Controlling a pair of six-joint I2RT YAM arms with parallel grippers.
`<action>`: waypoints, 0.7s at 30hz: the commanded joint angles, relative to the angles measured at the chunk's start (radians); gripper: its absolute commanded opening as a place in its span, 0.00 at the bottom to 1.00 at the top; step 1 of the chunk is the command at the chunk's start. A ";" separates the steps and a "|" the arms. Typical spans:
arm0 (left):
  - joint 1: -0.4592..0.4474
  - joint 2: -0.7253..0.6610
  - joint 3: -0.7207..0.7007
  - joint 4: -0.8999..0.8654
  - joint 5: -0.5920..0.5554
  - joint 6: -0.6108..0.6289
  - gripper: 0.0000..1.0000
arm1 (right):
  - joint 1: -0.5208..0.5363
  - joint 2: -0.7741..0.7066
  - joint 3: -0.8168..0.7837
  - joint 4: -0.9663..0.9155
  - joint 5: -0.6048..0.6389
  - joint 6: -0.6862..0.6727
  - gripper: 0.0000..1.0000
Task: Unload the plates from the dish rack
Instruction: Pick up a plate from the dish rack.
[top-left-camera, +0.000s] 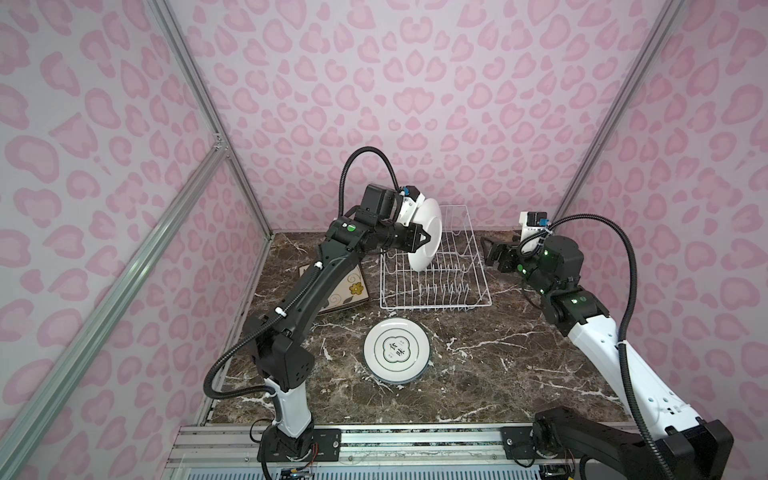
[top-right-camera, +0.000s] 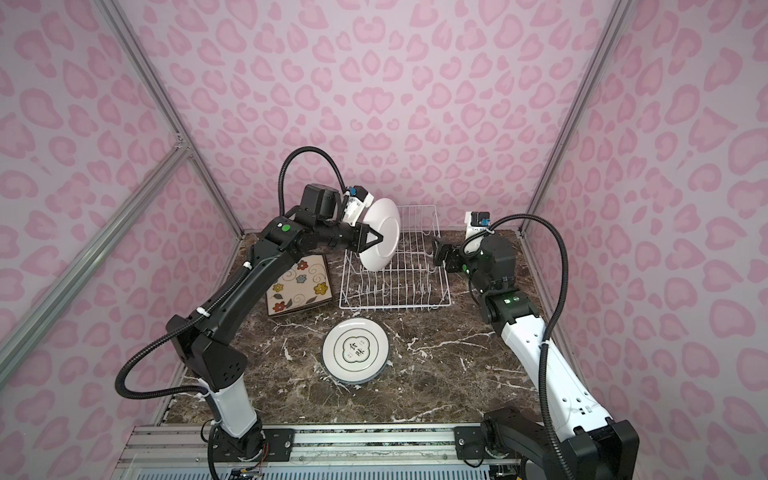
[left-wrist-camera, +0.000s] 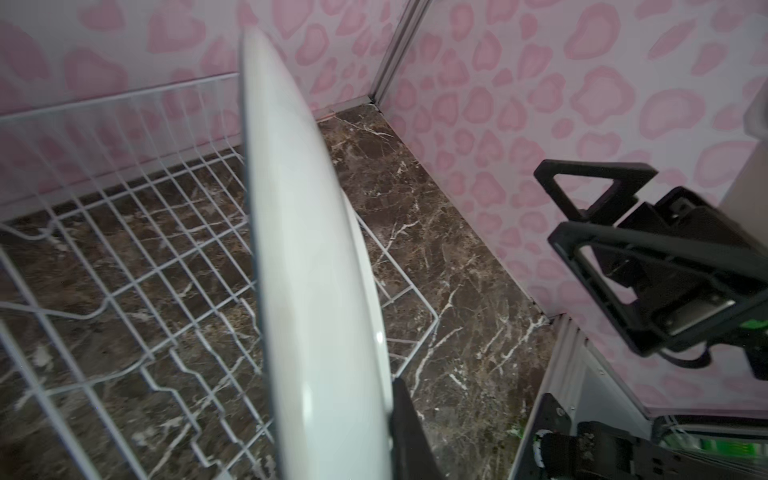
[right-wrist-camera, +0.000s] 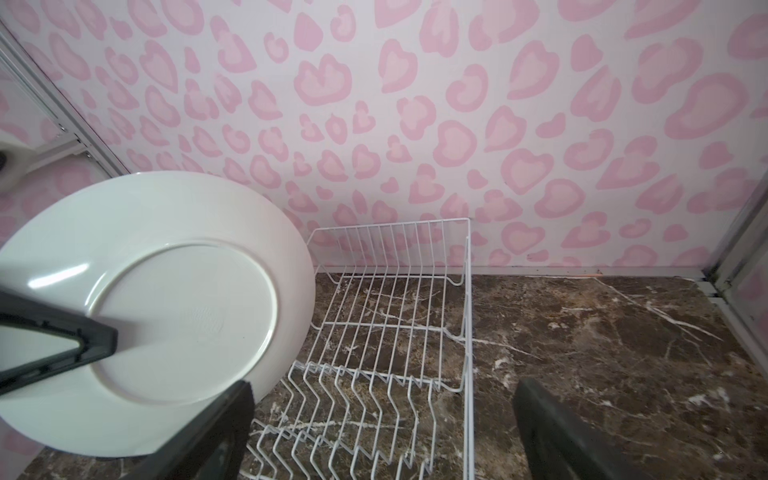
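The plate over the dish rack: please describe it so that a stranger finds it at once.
Find the white wire dish rack at the back of the marble table. Over its left end, the jaws of the left arm hold a round white plate. Only it stands nearly on edge, plain back showing; the other plates lie flat.

soft even light — glare on plate (right-wrist-camera: 174, 307), edges warped

Overhead pair, close wrists, shared rack (top-left-camera: 440, 274)
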 joint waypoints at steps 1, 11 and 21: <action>-0.005 -0.059 -0.059 0.044 -0.218 0.173 0.03 | -0.001 0.035 0.023 -0.027 -0.081 0.119 0.97; -0.095 -0.270 -0.457 0.385 -0.602 0.577 0.03 | -0.002 0.159 0.134 0.001 -0.256 0.309 0.98; -0.131 -0.349 -0.647 0.590 -0.710 0.860 0.03 | 0.025 0.229 0.209 -0.021 -0.342 0.374 0.93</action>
